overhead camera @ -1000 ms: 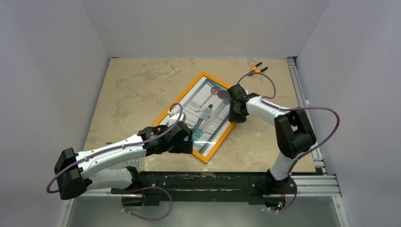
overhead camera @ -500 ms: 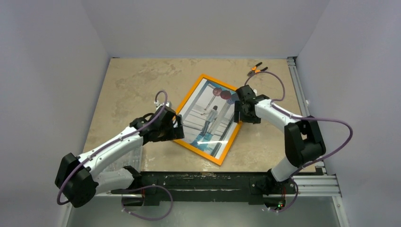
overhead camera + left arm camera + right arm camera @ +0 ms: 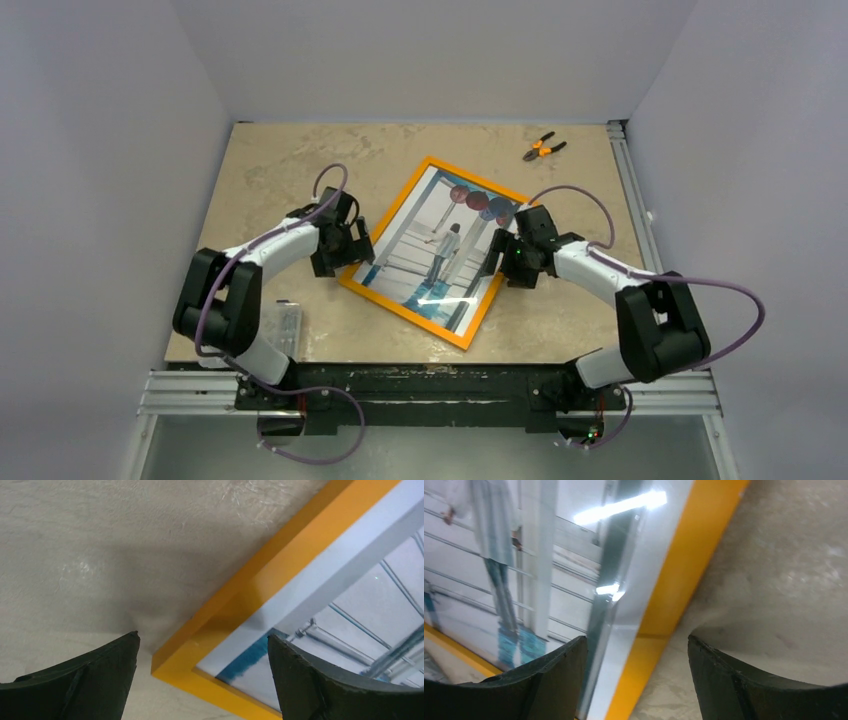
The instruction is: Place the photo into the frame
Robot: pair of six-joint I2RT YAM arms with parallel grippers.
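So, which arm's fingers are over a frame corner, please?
The left fingers: a corner of the frame lies between them; the right fingers flank a straight edge.

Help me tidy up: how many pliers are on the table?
1: the pliers lie near the table's far right corner, apart from the frame; others could be hidden.

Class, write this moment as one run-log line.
glossy rectangular photo inside orange-bordered frame | left gripper open over frame edge | right gripper open over frame edge
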